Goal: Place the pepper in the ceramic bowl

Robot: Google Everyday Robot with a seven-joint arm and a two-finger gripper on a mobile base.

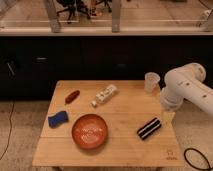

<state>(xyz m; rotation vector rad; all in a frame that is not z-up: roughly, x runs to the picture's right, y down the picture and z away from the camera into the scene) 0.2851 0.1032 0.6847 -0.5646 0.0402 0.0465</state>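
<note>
Camera view gives me the pepper (72, 96) lying on the wooden table (125, 117) near its back-left corner, apart from the ceramic bowl (76, 131) at front-centre. A blue sponge (58, 118) lies just left of the bowl. My gripper (168, 117) hangs at the table's right edge, near a dark striped packet (149, 128), well apart from the pepper. I cannot tell its state.

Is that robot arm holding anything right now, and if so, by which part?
Nothing, as far as shows. The gripper hangs at the right edge of the table, and the pepper lies apart on the other side.
</note>
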